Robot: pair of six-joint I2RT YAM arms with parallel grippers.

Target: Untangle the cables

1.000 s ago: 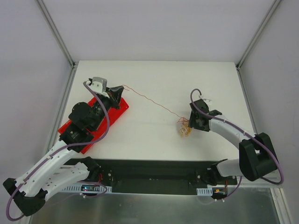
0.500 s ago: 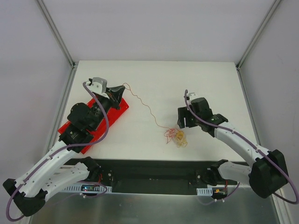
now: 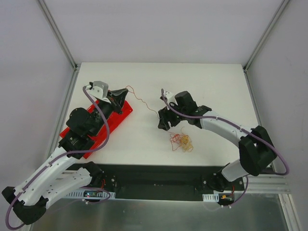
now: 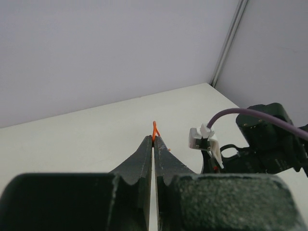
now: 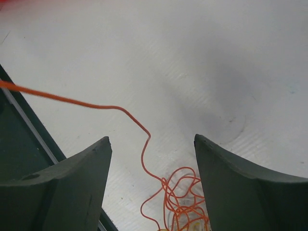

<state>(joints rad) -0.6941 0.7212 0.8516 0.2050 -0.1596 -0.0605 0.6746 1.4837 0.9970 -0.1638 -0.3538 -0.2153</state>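
Observation:
The cables are a small orange, red and yellow clump [image 3: 181, 142] on the white table, with one orange strand [image 3: 144, 104] running up and left from it. My left gripper [image 3: 123, 90] is shut on that strand's end, which pokes out between the closed jaws in the left wrist view [image 4: 154, 129]. My right gripper [image 3: 163, 124] is open and empty, just above and left of the clump. In the right wrist view the strand [image 5: 143, 144] curves between the spread fingers [image 5: 91, 163] down to the clump [image 5: 185, 204].
A red tray [image 3: 109, 126] lies under the left arm at the table's left side. The black strip of the table's near edge [image 3: 154, 173] runs just below the clump. The right arm [image 4: 272, 144] shows in the left wrist view.
My right gripper has let go of the clump and moved left, up along the strand. The strand was taut and now hangs slack and wavy. The clump has loosened and shifted left.

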